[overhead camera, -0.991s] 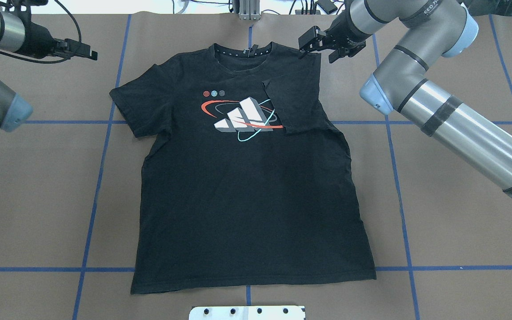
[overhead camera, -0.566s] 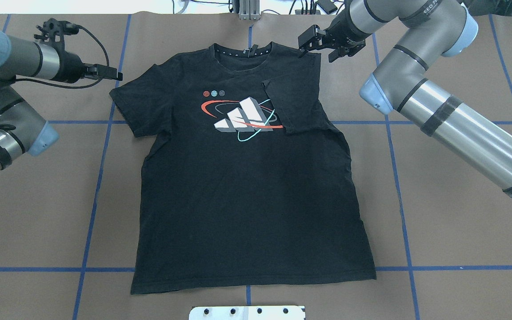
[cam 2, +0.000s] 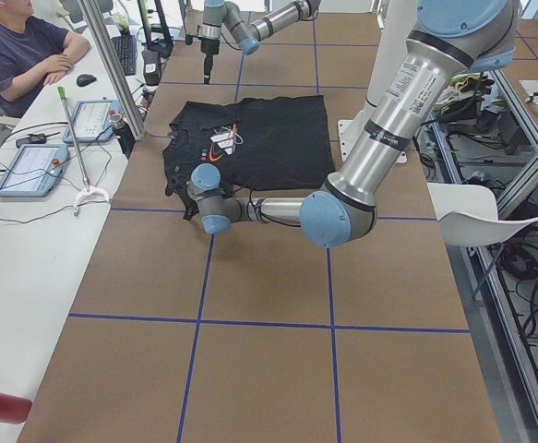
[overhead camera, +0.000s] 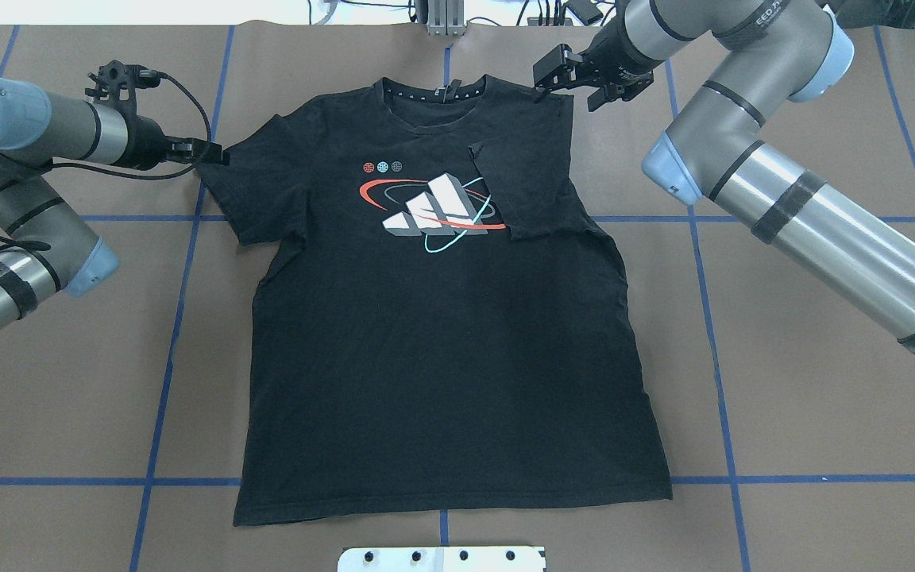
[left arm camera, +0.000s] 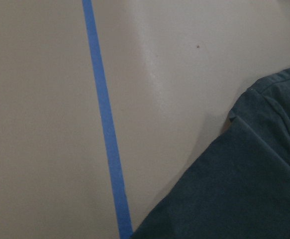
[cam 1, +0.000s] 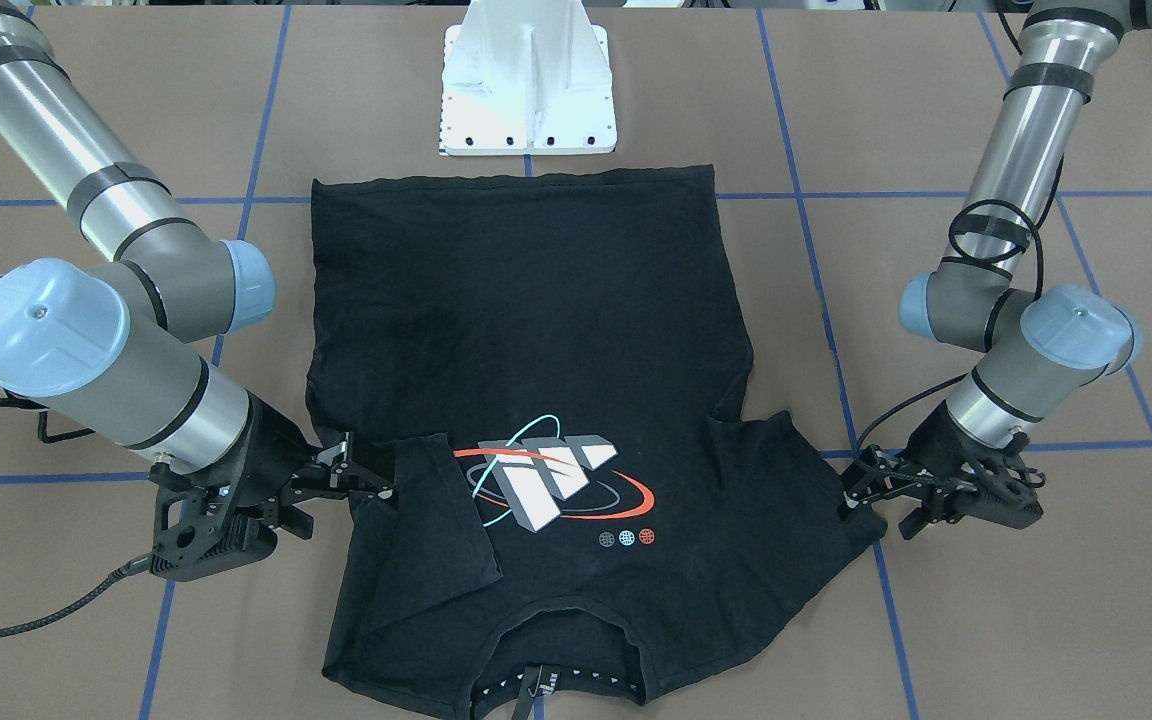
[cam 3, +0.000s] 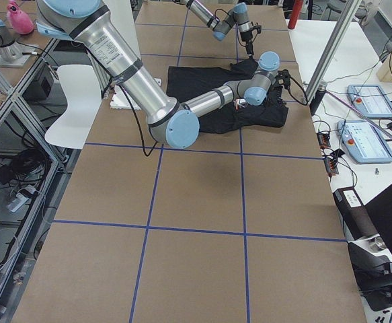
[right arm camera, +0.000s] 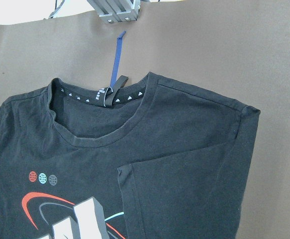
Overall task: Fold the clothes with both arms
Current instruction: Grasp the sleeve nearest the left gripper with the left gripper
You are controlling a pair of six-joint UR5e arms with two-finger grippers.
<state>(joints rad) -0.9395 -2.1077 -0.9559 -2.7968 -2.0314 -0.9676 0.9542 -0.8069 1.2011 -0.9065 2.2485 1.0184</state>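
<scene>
The clothes, one black T-shirt (overhead camera: pixel 442 357) (cam 1: pixel 536 330), lie flat on the brown table with the logo up and the collar at the far edge. One sleeve (overhead camera: pixel 525 191) is folded in over the chest, beside the logo. My left gripper (overhead camera: pixel 218 152) (cam 1: pixel 848 496) is low at the tip of the outspread sleeve (overhead camera: pixel 247 183). Its fingers are open. My right gripper (overhead camera: pixel 546 94) (cam 1: pixel 376 480) is at the shirt's shoulder edge, fingers apart, nothing visibly pinched. The left wrist view shows only the sleeve corner (left arm camera: pixel 234 184); the right wrist view shows collar and folded sleeve (right arm camera: pixel 184 149).
The white pedestal base (cam 1: pixel 526 90) (overhead camera: pixel 442 558) stands just past the shirt's hem. Blue tape lines (overhead camera: pixel 179 318) grid the table. A metal mount (overhead camera: pixel 443 20) sits beyond the collar. A seated person (cam 2: pixel 19 55) and control pendants (cam 2: pixel 29 171) are at a side bench.
My left arm has come down and a little inward to the sleeve tip. The right arm and the shirt have not moved.
</scene>
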